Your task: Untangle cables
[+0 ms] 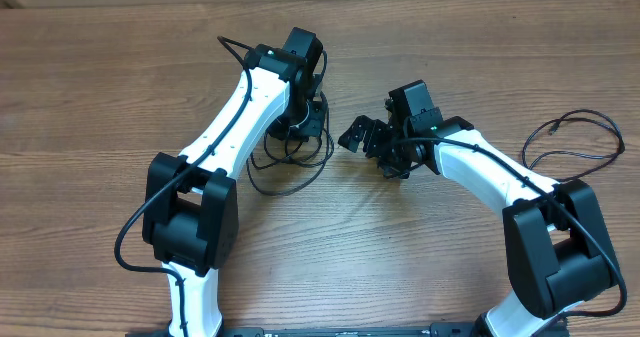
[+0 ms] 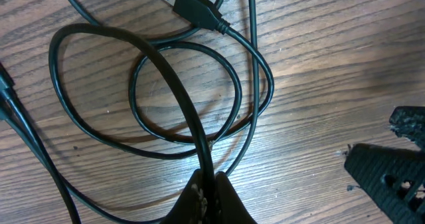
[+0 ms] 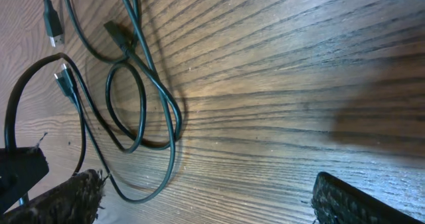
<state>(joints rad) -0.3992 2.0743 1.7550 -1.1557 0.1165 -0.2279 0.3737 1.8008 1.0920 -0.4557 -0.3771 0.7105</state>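
Observation:
The cables [image 1: 300,155] lie as a loose tangle of thin black loops on the wooden table, under my left wrist. My left gripper [image 2: 211,199] is shut on one black cord that runs up across the other loops [image 2: 186,91]. A plug with a blue insert [image 2: 189,4] lies at the top of the left wrist view. To the right of the tangle, my right gripper [image 3: 209,204] stands wide open just above bare wood with nothing between its fingers [image 3: 66,197]. In the right wrist view the cable loops [image 3: 143,98] lie left of it, with small plug ends [image 3: 53,24].
A separate thin black cable [image 1: 580,157] lies in a loose loop at the table's right side, behind the right arm. The right gripper's dark finger [image 2: 388,174] shows at the lower right of the left wrist view, close to the tangle.

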